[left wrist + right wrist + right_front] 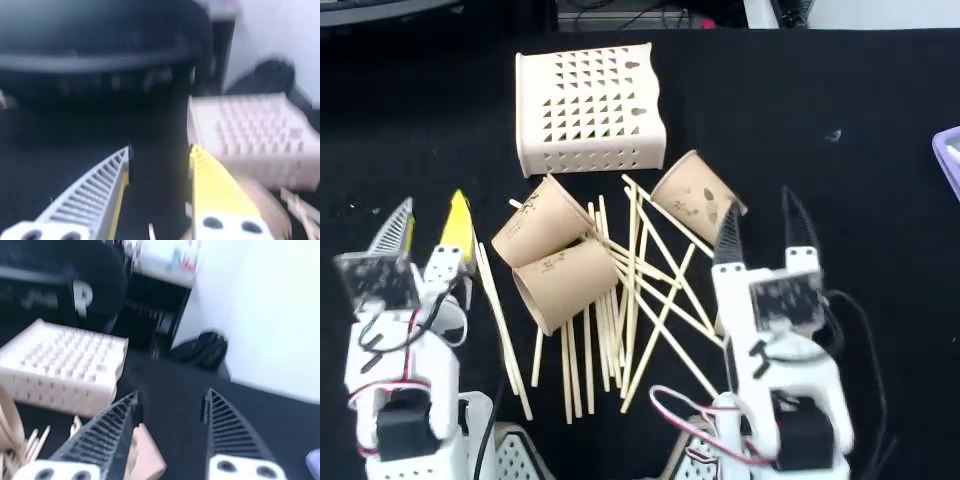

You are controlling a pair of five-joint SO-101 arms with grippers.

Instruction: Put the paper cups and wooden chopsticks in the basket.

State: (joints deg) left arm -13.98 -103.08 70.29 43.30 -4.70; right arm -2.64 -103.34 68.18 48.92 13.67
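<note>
**Tabletop** (840, 90): black surface that carries every item listed here.

**Basket** (590, 110): cream, with one perforated wall facing up. It lies at the far middle of the tabletop, beyond both arms. The left wrist view shows the basket (250, 135) ahead, and so does the right wrist view (65, 365).

**Paper cups**: four, one mostly hidden under the right arm, the others on their sides.
- The first cup (540, 222) and second cup (565, 283) touch each other just in front of the basket, left of centre.
- The third cup (695, 195) lies apart from them near the basket's right corner, just beside the right arm's fingertip.

**Wooden chopsticks** (620, 310): a loose, crossed scatter on the tabletop between the two arms. Some run under the cups.

**Left end effector** (427, 228) (160, 150): one yellow and one grey finger, spread apart over bare tabletop, left of the first cup.

**Right end effector** (760, 215) (172, 395): black fingers, spread apart and gripping nothing.

**Purple item** (948, 155): at the right edge, well apart from the rest.
</note>
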